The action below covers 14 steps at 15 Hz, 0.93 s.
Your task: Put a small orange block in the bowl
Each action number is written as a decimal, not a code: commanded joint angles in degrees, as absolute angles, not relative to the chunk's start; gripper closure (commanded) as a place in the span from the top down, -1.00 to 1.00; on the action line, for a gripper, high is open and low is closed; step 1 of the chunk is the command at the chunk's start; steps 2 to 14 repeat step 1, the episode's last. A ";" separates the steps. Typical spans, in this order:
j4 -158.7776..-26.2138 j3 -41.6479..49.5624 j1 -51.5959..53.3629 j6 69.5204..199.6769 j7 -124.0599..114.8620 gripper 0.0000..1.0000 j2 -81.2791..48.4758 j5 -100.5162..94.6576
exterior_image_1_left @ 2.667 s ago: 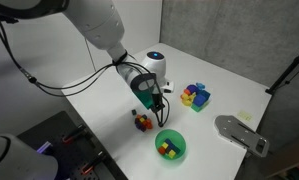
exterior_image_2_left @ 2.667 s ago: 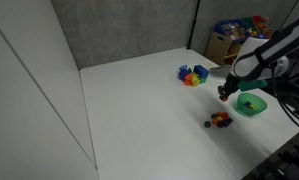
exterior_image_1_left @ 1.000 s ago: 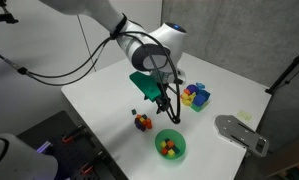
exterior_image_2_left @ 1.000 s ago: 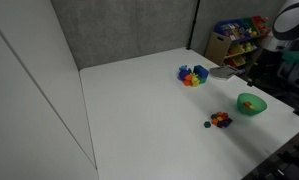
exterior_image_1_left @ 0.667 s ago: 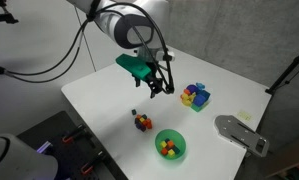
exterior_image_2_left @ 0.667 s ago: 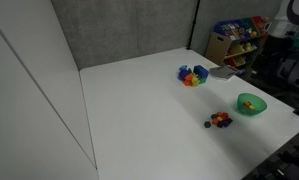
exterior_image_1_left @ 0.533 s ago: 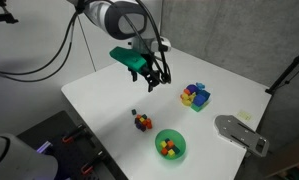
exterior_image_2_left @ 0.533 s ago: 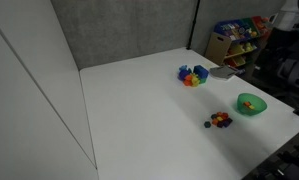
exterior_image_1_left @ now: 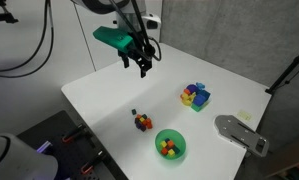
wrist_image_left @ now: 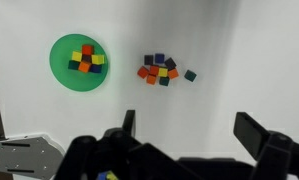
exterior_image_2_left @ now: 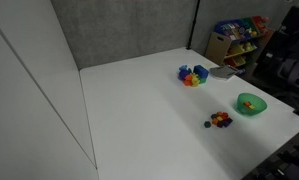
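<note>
gripper (exterior_image_1_left: 142, 70) hanging wide open, holding nothing, up by far edge | orange block (wrist_image_left: 75, 66) lying in bowl (wrist_image_left: 59, 48) near a bench edge

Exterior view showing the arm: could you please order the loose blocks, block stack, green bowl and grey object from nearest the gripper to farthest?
1. Loose blocks (mid-table) and block stack (toward the back): too close to call.
2. Green bowl, front edge.
3. Grey object, rightmost.

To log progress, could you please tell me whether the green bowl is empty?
No, the wrist view shows several coloured blocks lying inside the bowl.
</note>
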<state>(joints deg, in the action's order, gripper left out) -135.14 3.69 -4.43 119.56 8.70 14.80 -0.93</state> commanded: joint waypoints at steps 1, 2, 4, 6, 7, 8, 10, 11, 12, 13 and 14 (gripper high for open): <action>-135.07 4.13 -3.97 119.48 8.59 1.00 14.65 -1.05; -135.07 4.13 -3.97 119.48 8.59 1.00 14.65 -1.05; -135.07 4.13 -3.97 119.48 8.59 1.00 14.65 -1.05; -135.07 4.13 -3.97 119.48 8.59 1.00 14.65 -1.05; -135.07 4.13 -3.97 119.48 8.59 1.00 14.65 -1.05; -135.07 4.13 -3.97 119.48 8.59 1.00 14.65 -1.05; -135.07 4.13 -3.97 119.48 8.59 1.00 14.65 -1.05; -135.07 4.13 -3.97 119.48 8.59 1.00 14.65 -1.05; -135.07 4.13 -3.97 119.48 8.59 1.00 14.65 -1.05; -135.07 4.13 -3.97 119.48 8.59 1.00 14.65 -1.05; -135.07 4.13 -3.97 119.48 8.59 1.00 14.65 -1.05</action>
